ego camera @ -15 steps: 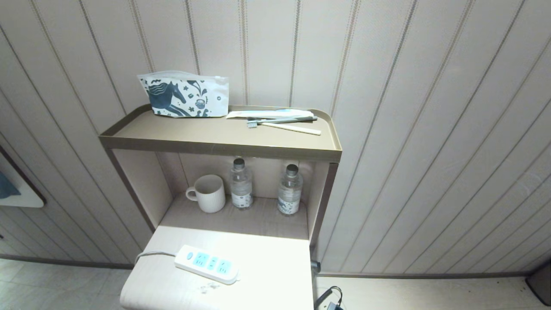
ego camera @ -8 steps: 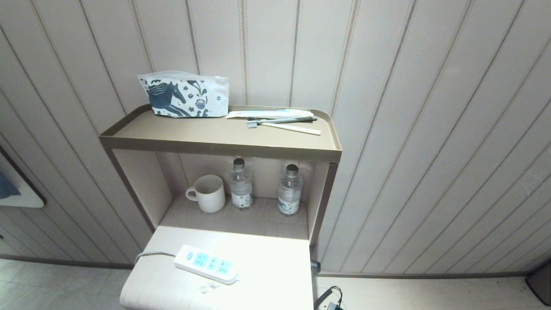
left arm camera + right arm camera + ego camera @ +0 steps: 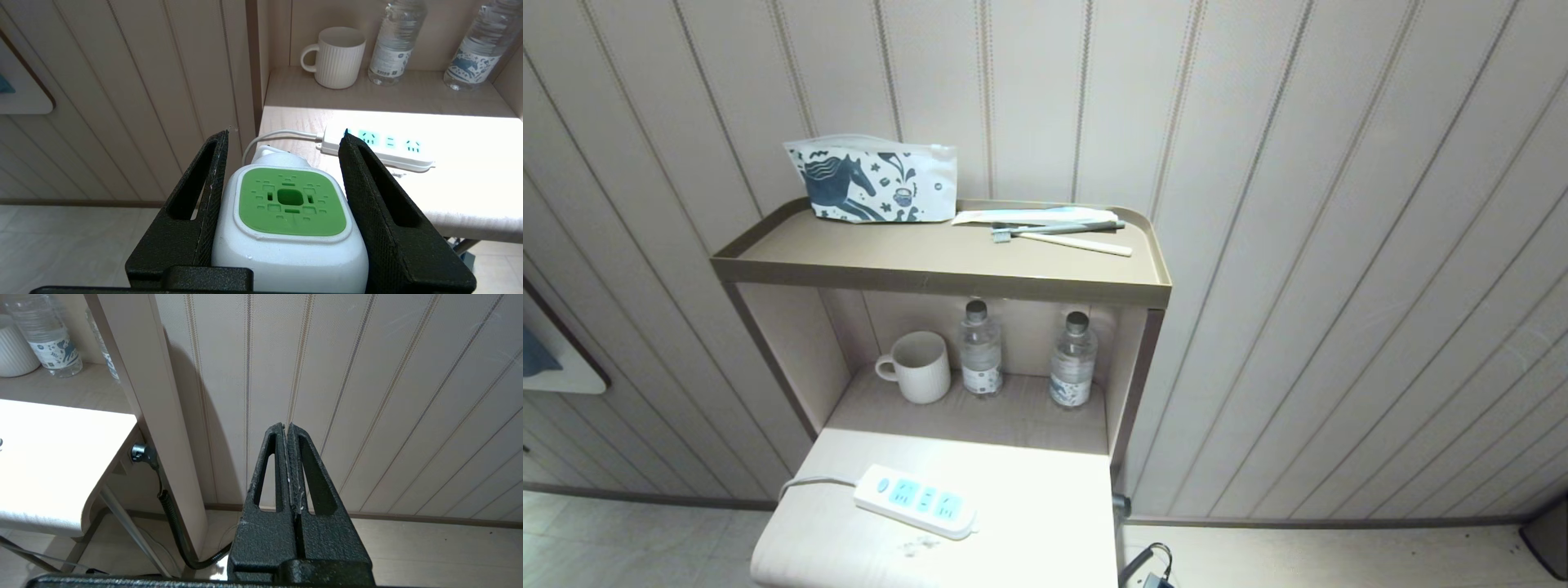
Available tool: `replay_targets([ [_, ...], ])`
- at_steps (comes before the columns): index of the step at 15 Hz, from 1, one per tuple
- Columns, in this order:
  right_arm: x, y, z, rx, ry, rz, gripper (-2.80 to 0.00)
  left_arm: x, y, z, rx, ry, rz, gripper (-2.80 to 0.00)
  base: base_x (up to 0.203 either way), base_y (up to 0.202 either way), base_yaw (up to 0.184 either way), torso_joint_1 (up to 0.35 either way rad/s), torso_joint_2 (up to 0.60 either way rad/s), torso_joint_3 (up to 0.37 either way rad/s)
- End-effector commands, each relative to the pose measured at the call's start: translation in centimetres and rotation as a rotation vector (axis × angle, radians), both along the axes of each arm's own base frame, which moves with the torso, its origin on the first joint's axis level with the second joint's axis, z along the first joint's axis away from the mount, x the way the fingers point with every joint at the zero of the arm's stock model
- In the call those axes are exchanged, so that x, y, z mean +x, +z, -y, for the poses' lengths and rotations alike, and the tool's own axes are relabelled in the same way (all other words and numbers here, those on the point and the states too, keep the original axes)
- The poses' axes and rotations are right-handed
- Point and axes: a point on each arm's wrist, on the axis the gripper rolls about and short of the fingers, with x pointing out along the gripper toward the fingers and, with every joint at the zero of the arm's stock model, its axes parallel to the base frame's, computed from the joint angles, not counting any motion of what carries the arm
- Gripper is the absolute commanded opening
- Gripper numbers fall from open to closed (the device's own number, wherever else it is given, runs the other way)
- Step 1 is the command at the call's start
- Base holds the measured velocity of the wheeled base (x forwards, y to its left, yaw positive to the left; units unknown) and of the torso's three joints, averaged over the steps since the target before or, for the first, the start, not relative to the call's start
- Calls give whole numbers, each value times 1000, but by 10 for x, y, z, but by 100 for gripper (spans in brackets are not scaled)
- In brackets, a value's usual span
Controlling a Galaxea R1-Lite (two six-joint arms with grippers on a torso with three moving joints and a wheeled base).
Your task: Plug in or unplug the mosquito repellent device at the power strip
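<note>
On our left side, the left gripper (image 3: 286, 147) grasps the mosquito repellent device (image 3: 290, 228), its white body with the green square face clamped between both black fingers (image 3: 204, 179). We hold it off the near left edge of the pale table (image 3: 1045, 523), apart from the power strip (image 3: 915, 501), which lies on that table with its white cord (image 3: 809, 483) trailing left and all three blue socket panels bare. Behind the strip, in the shelf niche, stand a ribbed white mug (image 3: 919, 367) and two water bottles (image 3: 980, 349). Further right, our right gripper (image 3: 287, 433) hangs clenched with nothing between its fingers, facing the panelled wall (image 3: 388, 396) beside the table.
</note>
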Motion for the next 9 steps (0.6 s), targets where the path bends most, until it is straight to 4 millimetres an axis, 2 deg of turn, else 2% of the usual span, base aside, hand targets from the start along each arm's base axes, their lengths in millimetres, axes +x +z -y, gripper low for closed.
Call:
replay_targets([
  [1, 0, 0, 0, 0, 0, -1, -280, 0, 0, 0, 0, 0, -1, -280, 0, 0, 0, 0, 0, 0],
  [3, 0, 0, 0, 0, 0, -1, -280, 0, 0, 0, 0, 0, -1, -280, -121, 0, -4, 14, 6, -1],
  [9, 0, 0, 0, 0, 0, -2, -280, 0, 0, 0, 2, 0, 0, -280, -195, 0, 1, 2, 1, 3],
])
